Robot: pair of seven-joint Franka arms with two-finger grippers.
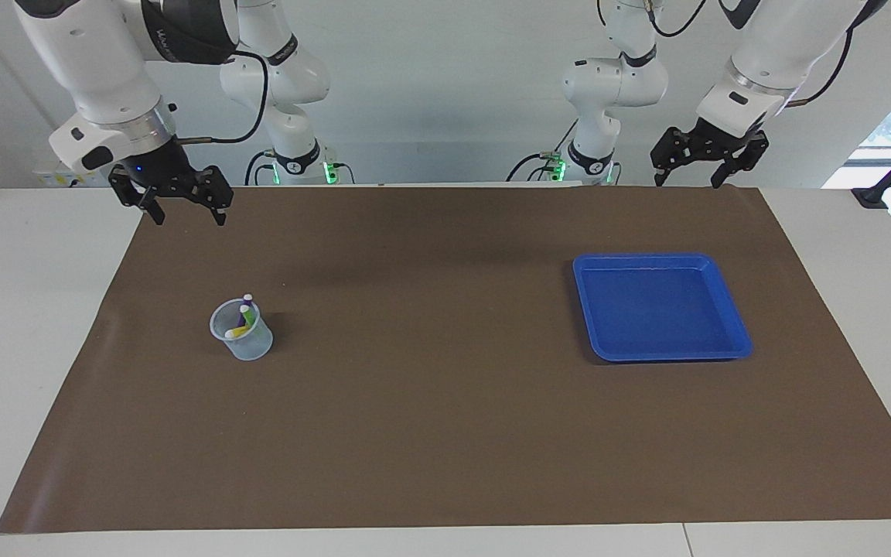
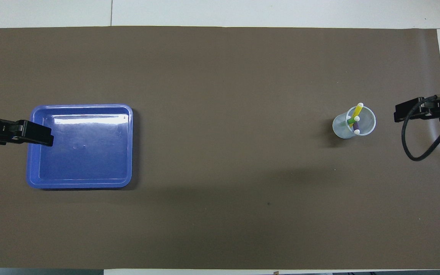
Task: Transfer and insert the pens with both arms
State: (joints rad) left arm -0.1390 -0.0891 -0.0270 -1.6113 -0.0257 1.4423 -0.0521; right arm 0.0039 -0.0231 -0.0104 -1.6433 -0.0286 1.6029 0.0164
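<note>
A clear plastic cup (image 1: 252, 344) stands on the brown mat toward the right arm's end. In it lean three pens: purple (image 1: 247, 303), green (image 1: 244, 316) and yellow (image 1: 238, 331). The overhead view shows the cup (image 2: 342, 130) with the yellow pen (image 2: 356, 111), green pen (image 2: 351, 121) and purple pen (image 2: 356, 126) sticking up. My right gripper (image 1: 188, 219) hangs open and empty over the mat's corner by its own base, apart from the cup. My left gripper (image 1: 687, 182) hangs open and empty, high over the mat's edge near its base.
A blue tray (image 1: 662, 354) with nothing in it lies on the mat toward the left arm's end; from overhead the left gripper (image 2: 38, 134) overlaps the tray's rim (image 2: 80, 185). The right gripper (image 2: 405, 113) and its cable show beside the cup. Two slimmer arms stand between the bases.
</note>
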